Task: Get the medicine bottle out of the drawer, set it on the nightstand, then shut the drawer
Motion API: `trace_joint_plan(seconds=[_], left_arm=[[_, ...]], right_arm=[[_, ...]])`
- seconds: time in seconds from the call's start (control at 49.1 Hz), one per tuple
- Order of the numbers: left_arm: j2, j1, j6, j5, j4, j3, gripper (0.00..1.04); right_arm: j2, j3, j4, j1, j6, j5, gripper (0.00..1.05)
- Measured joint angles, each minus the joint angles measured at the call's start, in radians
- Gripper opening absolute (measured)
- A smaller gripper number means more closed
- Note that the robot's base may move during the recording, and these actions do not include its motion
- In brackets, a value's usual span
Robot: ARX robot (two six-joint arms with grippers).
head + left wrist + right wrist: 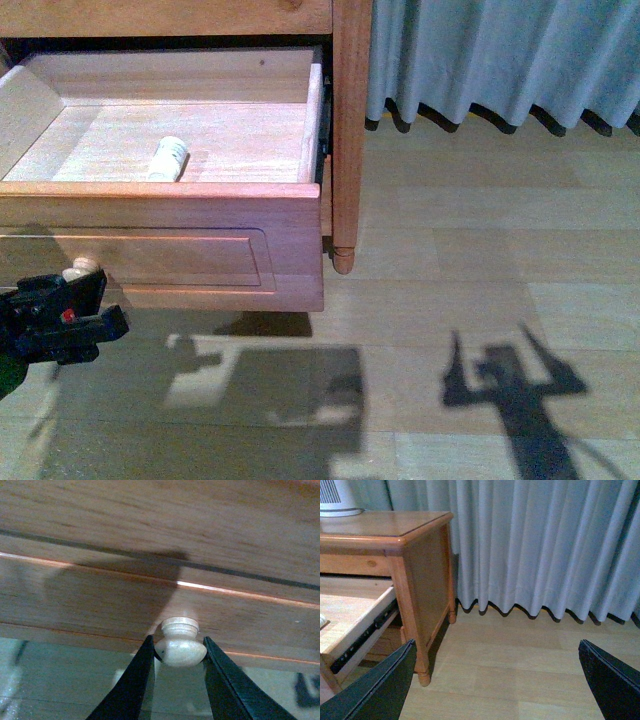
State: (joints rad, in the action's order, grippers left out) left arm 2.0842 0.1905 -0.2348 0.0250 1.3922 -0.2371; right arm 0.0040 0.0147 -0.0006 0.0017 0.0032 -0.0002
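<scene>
In the lower left corner of the front view the left gripper [84, 284] reaches up to the pale round knob [82, 268] on the drawer [200, 250]. The left wrist view shows this close up: the two black fingers [135, 680] have come together on the knob, one on each side, and both seem to touch it, so the hand is clamped on the knob and holds nothing else.

The drawer fills the upper left and middle of the front view, pulled well out, with its pale wood inside open to sight. The medicine bottle [168, 158] lies on its side on the drawer floor, left of the middle and close to the front wall, apart from both side walls.

Right of the drawer, at the centre of the frame, stands the corner post of the nightstand [350, 120] with its turned foot on the floor [480, 260]. A pale curtain [500, 60] hangs across the upper right, and a dark arm-shaped shadow [515, 390] falls at the lower right.

The right gripper [495, 680] shows only in its own wrist view: its fingers are spread wide with only floor between them. The nightstand top carries a white ribbed object [335, 497]
</scene>
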Motion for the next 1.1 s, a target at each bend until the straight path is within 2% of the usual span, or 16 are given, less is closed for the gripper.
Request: trace_joint_plan(seconds=[0.122,0.183,0.366,0.489,0.57,0.713,0.835,0.937,1.038,1.099], left_arm=[[-0.021,0.004,-0.021,-0.022,-0.028,0.029,0.42],[-0.047,0.006,-0.023,-0.048,-0.074,0.066,0.56],[-0.182,-0.051,-0.018,-0.078,-0.178,0.068,0.82],[-0.332,-0.097,-0.008,-0.109,-0.315,0.077,1.0],[-0.434,-0.117,-0.005,-0.126,-0.408,0.085,0.98],[-0.732,-0.13,0.001,-0.158,-0.692,0.092,0.98],[-1.052,-0.111,-0.011,-0.193,-1.025,0.086,0.98],[-1.463,-0.05,-0.065,-0.224,-1.481,0.014,0.98],[-1.648,-0.046,-0.098,-0.236,-1.704,-0.035,0.98],[-1.708,-0.058,-0.118,-0.257,-1.778,-0.051,0.98]], right_arm=[[0.0,0.0,0.0,0.0,0.0,0.0,0.98],[0.0,0.0,0.0,0.0,0.0,0.0,0.98],[0.0,0.0,0.0,0.0,0.0,0.0,0.98],[0.0,0.0,0.0,0.0,0.0,0.0,0.98],[0.0,0.0,0.0,0.0,0.0,0.0,0.98],[0.0,0.0,0.0,0.0,0.0,0.0,0.98],[0.0,0.0,0.0,0.0,0.0,0.0,0.98],[0.0,0.0,0.0,0.0,0.0,0.004,0.98],[0.0,0.0,0.0,0.0,0.0,0.004,0.98],[0.0,0.0,0.0,0.0,0.0,0.003,0.98]])
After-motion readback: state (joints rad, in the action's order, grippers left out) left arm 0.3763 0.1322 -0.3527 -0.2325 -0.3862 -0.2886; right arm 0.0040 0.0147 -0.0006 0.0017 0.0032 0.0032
